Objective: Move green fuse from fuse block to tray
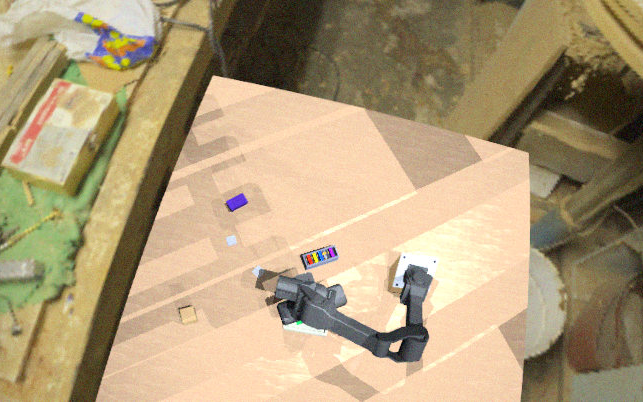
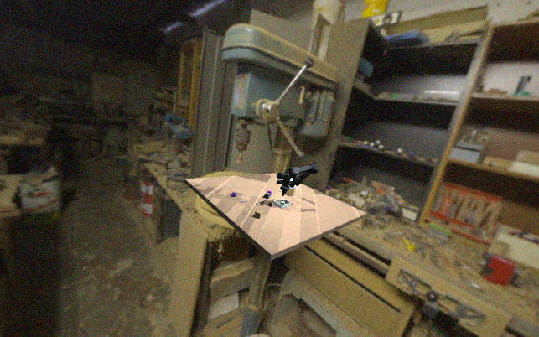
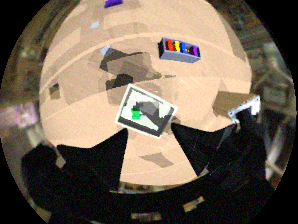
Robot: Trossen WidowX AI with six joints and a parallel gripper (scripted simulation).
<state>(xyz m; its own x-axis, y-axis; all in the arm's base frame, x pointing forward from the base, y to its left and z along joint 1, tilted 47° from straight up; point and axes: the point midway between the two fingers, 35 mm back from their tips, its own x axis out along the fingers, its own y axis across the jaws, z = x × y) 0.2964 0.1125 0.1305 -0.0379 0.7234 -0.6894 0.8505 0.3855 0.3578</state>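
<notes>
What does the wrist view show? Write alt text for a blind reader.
The green fuse lies inside the white-rimmed tray, below the open gripper, whose dark fingers frame the tray. Farther back on the table stands the fuse block with its remaining coloured fuses.

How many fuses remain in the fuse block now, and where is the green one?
4 appear in the fuse block: red, yellow, magenta and blue side by side, though small. The green fuse lies in the tray, below the open gripper.
</notes>
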